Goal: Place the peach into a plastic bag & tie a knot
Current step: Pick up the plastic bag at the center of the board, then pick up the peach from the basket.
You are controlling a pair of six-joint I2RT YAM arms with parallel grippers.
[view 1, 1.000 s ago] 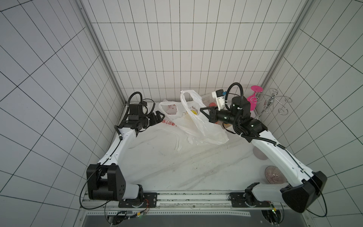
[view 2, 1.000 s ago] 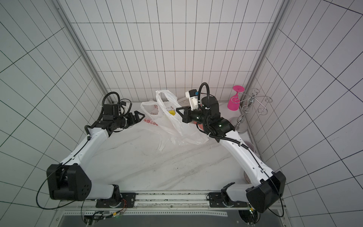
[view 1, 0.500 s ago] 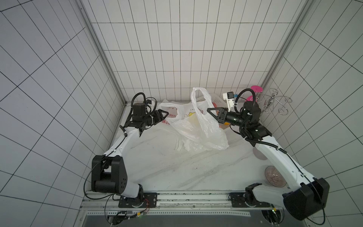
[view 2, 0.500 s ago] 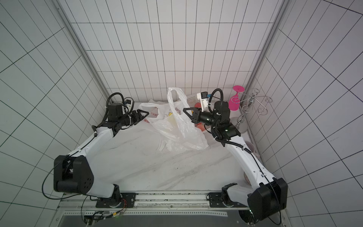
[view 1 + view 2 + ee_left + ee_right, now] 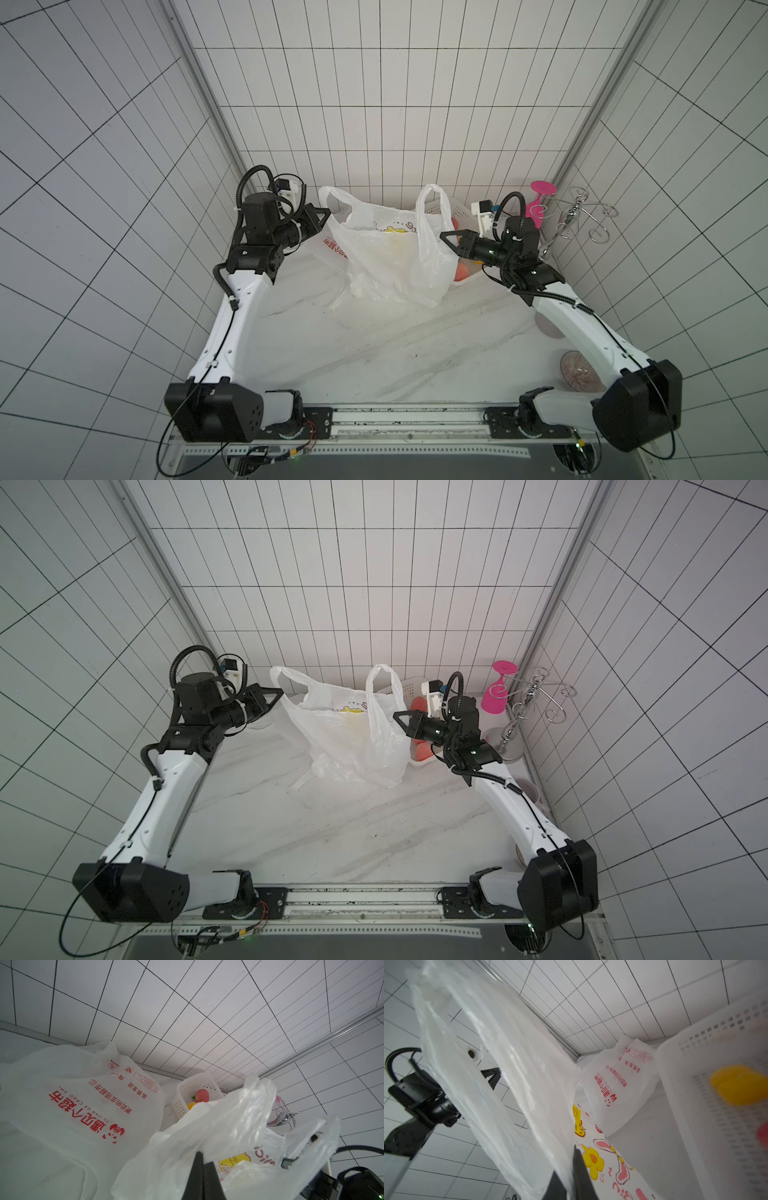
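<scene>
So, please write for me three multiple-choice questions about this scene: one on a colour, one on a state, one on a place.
1. What colour is the goblet?
A pink
B green
C blue

2. How is the left gripper?
A wide open
B shut on the plastic bag
C shut on the goblet

3. Where is the peach?
A inside the plastic bag
B in the goblet
C in the white basket

Answers:
1 A: bowl and foot are pink in both top views.
2 B: the left wrist view shows the fingers together with bag film around them.
3 C: the left wrist view shows it lying in the basket, beyond the bag.
</scene>
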